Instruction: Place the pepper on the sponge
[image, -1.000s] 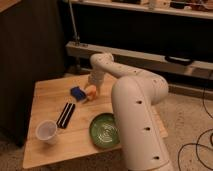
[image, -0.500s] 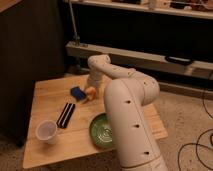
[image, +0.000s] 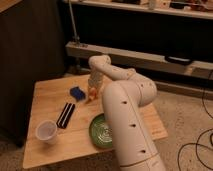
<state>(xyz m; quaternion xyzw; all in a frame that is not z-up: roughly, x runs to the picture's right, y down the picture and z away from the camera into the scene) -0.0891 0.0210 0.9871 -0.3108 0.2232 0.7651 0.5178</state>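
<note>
The orange pepper (image: 92, 94) rests on the table between the fingers of my gripper (image: 93, 90), which points down over the wooden table (image: 50, 97) and is shut on the pepper. The blue sponge (image: 76, 92) lies flat on the table just left of the gripper, a short gap away. The pepper sits right of the sponge's right edge, not over it. My white arm (image: 122, 107) reaches in from the lower right and hides the table behind it.
A long black bar (image: 65, 115) lies in front of the sponge. A clear plastic cup (image: 46, 131) stands near the front left corner. A green bowl (image: 101, 131) sits at the front, partly behind my arm. A dark cabinet (image: 30, 45) borders the table's left.
My arm's large links have swung left and nearer to the camera. The gripper with the pepper has barely shifted and stays beside the sponge.
</note>
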